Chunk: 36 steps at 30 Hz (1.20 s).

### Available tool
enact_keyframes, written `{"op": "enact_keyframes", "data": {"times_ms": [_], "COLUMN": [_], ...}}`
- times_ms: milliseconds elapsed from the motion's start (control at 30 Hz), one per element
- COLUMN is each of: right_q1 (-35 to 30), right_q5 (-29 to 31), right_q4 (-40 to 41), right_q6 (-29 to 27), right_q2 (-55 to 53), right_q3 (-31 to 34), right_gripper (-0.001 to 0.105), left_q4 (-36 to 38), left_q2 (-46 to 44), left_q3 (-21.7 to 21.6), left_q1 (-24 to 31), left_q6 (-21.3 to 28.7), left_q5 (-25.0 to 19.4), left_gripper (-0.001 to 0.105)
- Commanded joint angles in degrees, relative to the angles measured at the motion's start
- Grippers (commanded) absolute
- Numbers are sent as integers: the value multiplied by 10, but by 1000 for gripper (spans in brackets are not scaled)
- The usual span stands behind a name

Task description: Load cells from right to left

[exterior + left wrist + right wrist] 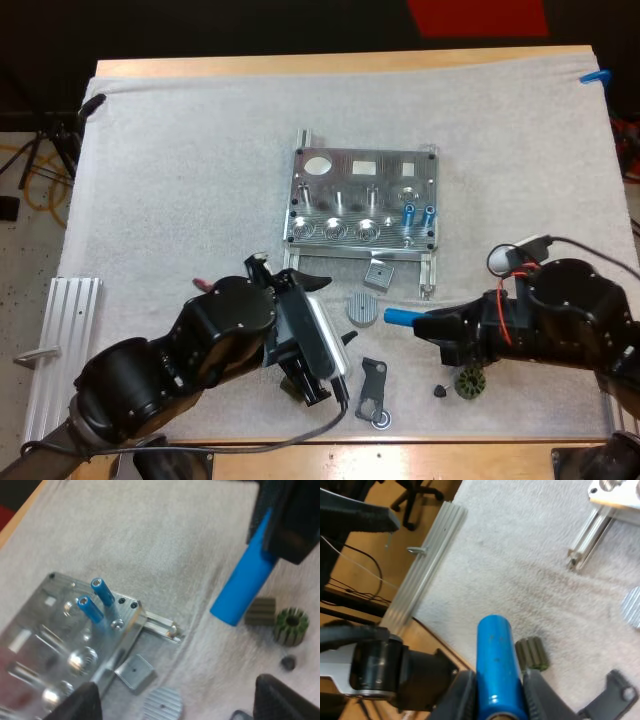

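Observation:
The metal fixture [365, 200] lies mid-mat with two blue cylinders [418, 213] standing at its right end. My right gripper [428, 325] hovers in front of the fixture's right side, shut on a third blue cylinder [400, 317] that points left. In the right wrist view that cylinder [495, 665] is squeezed between both fingers [536, 690]. My left gripper [330, 340] is open in front of the fixture's left half, with nothing between its fingers [80, 705]. From there I see the held cylinder [245, 580] and the two loaded ones [96, 600].
Loose parts lie between the grippers: a grey square block [378, 274], a ribbed disc [364, 308], a dark bracket [374, 390], a green gear [469, 382] and a small dark knob [440, 390]. An aluminium rail [65, 340] lies off the mat's left edge.

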Motion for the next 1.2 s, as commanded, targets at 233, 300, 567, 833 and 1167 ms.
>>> {"op": "enact_keyframes", "data": {"times_ms": [233, 300, 567, 833, 1167], "right_q1": [-2, -2, -2, -2, -2], "right_q5": [39, 52, 100, 188, 218], "right_q4": [81, 106, 210, 298, 340], "right_q6": [-103, -125, -246, -392, -489], "right_q2": [3, 13, 91, 199, 305], "right_q3": [-51, -70, -169, -292, -394], "right_gripper": [11, 11, 11, 11, 11], "left_q4": [26, 41, 60, 90, 100], "left_q2": [-14, -14, -14, -39, -76], "left_q3": [-3, -3, -3, -3, -3], "left_q1": [-1, -1, -1, -1, -1], "left_q6": [-159, -166, -166, -166, -223], "left_q5": [-12, -12, -12, -33, -66], "left_gripper": [63, 63, 63, 63, 63]}}
